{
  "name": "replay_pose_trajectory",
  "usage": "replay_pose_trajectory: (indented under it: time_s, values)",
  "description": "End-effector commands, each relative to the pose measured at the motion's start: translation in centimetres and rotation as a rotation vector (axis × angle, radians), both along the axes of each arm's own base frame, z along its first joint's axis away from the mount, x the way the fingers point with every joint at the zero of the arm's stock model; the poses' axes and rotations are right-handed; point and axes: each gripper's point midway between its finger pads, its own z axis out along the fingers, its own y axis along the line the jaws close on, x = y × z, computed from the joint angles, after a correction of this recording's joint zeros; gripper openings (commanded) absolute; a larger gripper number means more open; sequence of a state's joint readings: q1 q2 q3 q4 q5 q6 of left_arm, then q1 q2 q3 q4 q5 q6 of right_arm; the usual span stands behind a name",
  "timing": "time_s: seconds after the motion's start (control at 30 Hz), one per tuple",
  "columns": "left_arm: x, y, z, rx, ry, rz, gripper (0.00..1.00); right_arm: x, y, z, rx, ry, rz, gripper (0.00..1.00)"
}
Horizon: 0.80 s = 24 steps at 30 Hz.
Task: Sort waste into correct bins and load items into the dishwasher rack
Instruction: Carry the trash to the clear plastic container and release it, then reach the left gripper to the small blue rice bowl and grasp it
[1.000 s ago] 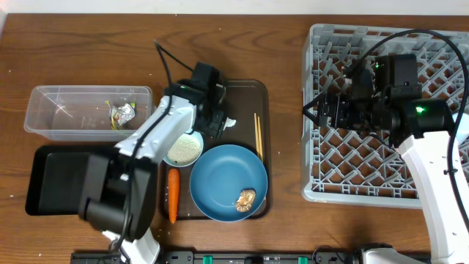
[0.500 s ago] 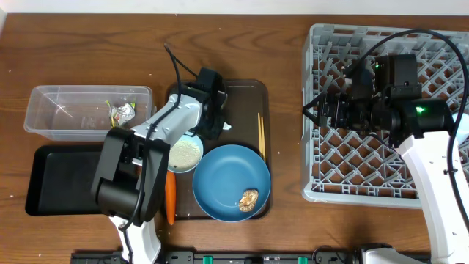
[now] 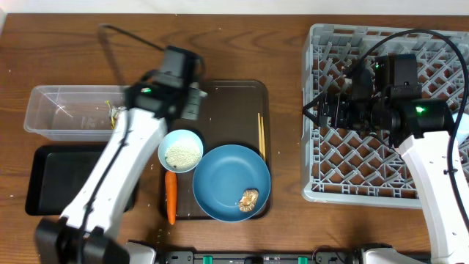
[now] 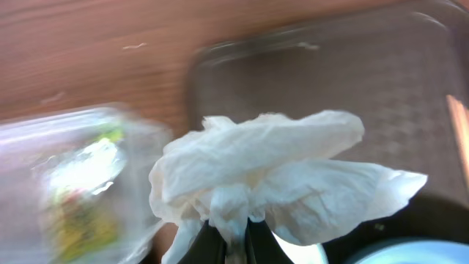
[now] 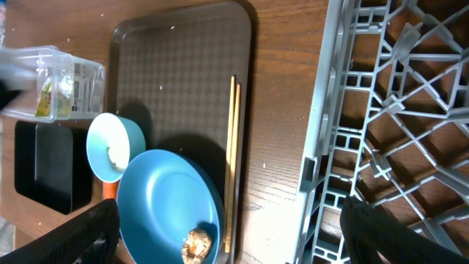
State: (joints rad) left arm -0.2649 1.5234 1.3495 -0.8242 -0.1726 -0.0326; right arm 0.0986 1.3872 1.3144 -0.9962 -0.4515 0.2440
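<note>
White crumpled napkin [image 4: 271,172] pinched tight in the left gripper [image 4: 233,238], over the brown tray [image 3: 234,103] left edge near the clear tub [image 3: 44,110]; right gripper [image 3: 314,114] jaws wide apart over the grey rack [image 3: 440,176].

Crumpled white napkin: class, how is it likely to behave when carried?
The napkin is probably light and floppy: its folds spread loosely from the left hand. It might slip free, since only a thin twisted bunch is pinched.

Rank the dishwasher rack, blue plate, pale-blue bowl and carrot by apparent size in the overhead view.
Largest to smallest:
1. dishwasher rack
2. blue plate
3. pale-blue bowl
4. carrot, about as long as the bowl is wide, but far slimmer
</note>
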Motion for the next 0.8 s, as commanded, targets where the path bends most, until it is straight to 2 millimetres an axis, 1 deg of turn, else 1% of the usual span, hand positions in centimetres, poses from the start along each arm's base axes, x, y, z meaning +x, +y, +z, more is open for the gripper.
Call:
replay_pose_trajectory:
  time_s: [0.0, 0.07, 0.1, 0.13, 0.23, 0.27, 0.3, 0.37, 0.4, 0.47, 0.5, 0.53, 0.57, 0.67, 0.73, 0.77]
  values:
    - [-0.4, 6.6, 0.1, 0.039, -0.007, 0.302, 0.06, -0.1, 0.7, 0.4, -0.003, -0.017, 0.031, 0.89]
    - [-1.0, 9.7, -0.7, 0.012, 0.011, 0.452, 0.06, 0.0, 0.7, 0.4, -0.003, -0.017, 0.031, 0.89]
    - [-1.2, 11.0, -1.4, -0.007, 0.026, 0.509, 0.06, 0.0, 0.7, 0.4, -0.003, -0.018, 0.031, 0.89]
    - [-1.3, 11.8, -2.0, -0.031, 0.041, 0.544, 0.06, 0.0, 0.7, 0.4, -0.003, -0.018, 0.031, 0.89]
    - [-1.3, 13.6, -4.2, -0.113, 0.103, 0.602, 0.06, 0.1, 0.7, 0.4, -0.003, -0.022, 0.031, 0.89]
    - [-1.2, 13.9, -4.6, -0.124, 0.11, 0.612, 0.08, 0.1, 0.7, 0.4, -0.003, -0.023, 0.031, 0.89]
    - [-0.9, 14.6, -5.1, -0.128, 0.111, 0.628, 0.14, 0.1, 0.7, 0.4, -0.003, -0.023, 0.031, 0.89]
    - [-0.5, 15.4, -5.6, -0.128, 0.109, 0.643, 0.17, 0.1, 0.7, 0.4, -0.003, -0.023, 0.031, 0.89]
    - [-0.5, 15.6, -5.7, -0.136, 0.107, 0.646, 0.22, 0.1, 0.7, 0.4, -0.003, -0.023, 0.031, 0.89]
    - [-0.2, 14.8, -5.4, -0.177, 0.112, 0.612, 0.51, 0.1, 0.7, 0.4, -0.002, -0.022, 0.032, 0.89]
    - [-0.1, 14.3, -5.2, -0.195, 0.116, 0.582, 0.7, 0.0, 0.7, 0.4, -0.003, -0.021, 0.032, 0.89]
    - [-0.1, 13.8, -4.8, -0.211, 0.118, 0.564, 0.84, 0.0, 0.7, 0.4, -0.003, -0.021, 0.032, 0.89]
    - [-0.2, 13.4, -4.3, -0.221, 0.118, 0.554, 0.9, 0.0, 0.7, 0.4, -0.003, -0.021, 0.032, 0.89]
    - [-0.7, 11.9, -2.5, -0.238, 0.115, 0.514, 0.9, 0.0, 0.7, 0.4, -0.003, -0.021, 0.032, 0.89]
    - [-1.2, 10.1, -1.6, -0.252, 0.122, 0.438, 0.89, 0.0, 0.7, 0.4, -0.003, -0.021, 0.032, 0.89]
    - [-1.6, 8.8, -1.2, -0.261, 0.133, 0.391, 0.88, 0.0, 0.7, 0.4, -0.003, -0.021, 0.032, 0.89]
